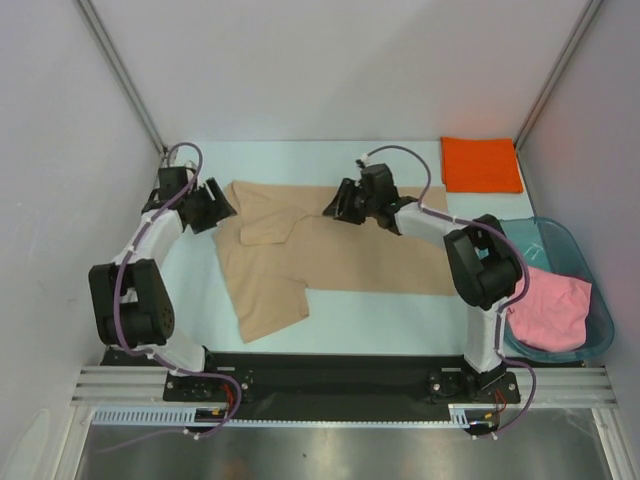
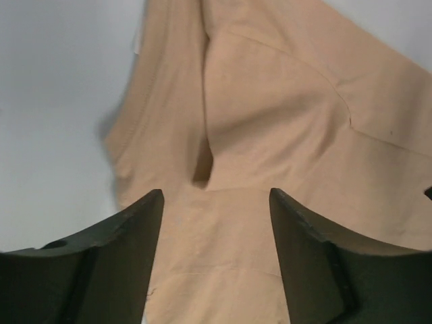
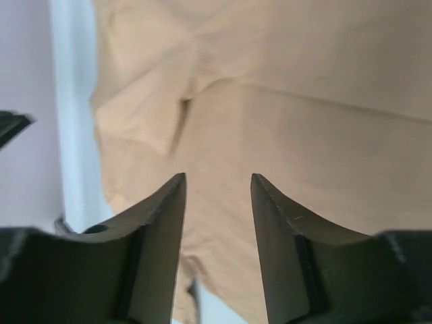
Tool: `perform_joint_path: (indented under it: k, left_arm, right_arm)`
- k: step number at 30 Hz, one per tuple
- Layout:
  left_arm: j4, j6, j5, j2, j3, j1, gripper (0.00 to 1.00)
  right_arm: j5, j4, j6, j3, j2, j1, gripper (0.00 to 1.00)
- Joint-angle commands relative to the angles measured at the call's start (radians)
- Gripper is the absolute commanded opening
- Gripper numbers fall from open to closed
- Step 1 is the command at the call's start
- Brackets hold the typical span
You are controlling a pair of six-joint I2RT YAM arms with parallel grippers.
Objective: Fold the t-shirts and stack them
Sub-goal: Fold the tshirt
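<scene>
Top view first: bright, even white light from overhead, with no hard shadows. The arms leave only faint grey smudges on the table (image 1: 400, 320). At six o'clock the metal strip (image 1: 350, 455) shows a dull sheen, with a pale bloom toward seven. The orange t-shirt (image 1: 481, 165) at one o'clock is heavily saturated, almost glowing. The side walls splay outward at the frame edges, a wide-lens stretch.

Left wrist view: the tan t-shirt (image 2: 283, 135) looks soft and slightly blurred, with a dark shadow pooled in the central fold. The left gripper's fingers (image 2: 108, 270) at six o'clock are near-black and out of focus.

Right wrist view: the cloth is washed-out and low in contrast, and there is a cool bluish cast at nine o'clock. The right gripper's fingers (image 3: 142, 263) are underexposed and fuzzy.
</scene>
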Motion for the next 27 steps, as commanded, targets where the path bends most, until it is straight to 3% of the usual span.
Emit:
perform_joint_path:
  k: [1,3,7,11,16,22,24,27]
  left_arm:
    - [0.096,-0.038,0.152,0.052,-0.078,-0.029,0.72]
    - [0.118,-0.036,0.172,0.077,-0.087,-0.033,0.76]
    - [0.12,-0.018,0.19,0.153,-0.075,-0.044,0.75]
    - [0.135,-0.021,0.219,0.206,-0.07,-0.053,0.68]
    - [0.147,-0.039,0.232,0.236,-0.039,-0.053,0.42]
    - [0.158,-0.07,0.255,0.232,0.01,-0.053,0.18]
    - [0.178,-0.081,0.287,0.242,0.034,-0.052,0.11]
    - [0.202,-0.105,0.292,0.261,0.077,-0.052,0.08]
  right_arm:
    - [-0.043,0.112,0.078,0.069,0.063,0.074,0.45]
    - [-0.048,0.119,0.098,0.103,0.106,0.111,0.4]
    - [-0.051,0.139,0.122,0.138,0.161,0.156,0.4]
    - [-0.058,0.143,0.128,0.158,0.201,0.174,0.4]
    - [-0.064,0.162,0.142,0.158,0.223,0.176,0.4]
    - [-0.072,0.195,0.171,0.152,0.249,0.177,0.39]
    - [-0.083,0.215,0.202,0.152,0.275,0.177,0.33]
    - [-0.098,0.272,0.243,0.154,0.307,0.182,0.18]
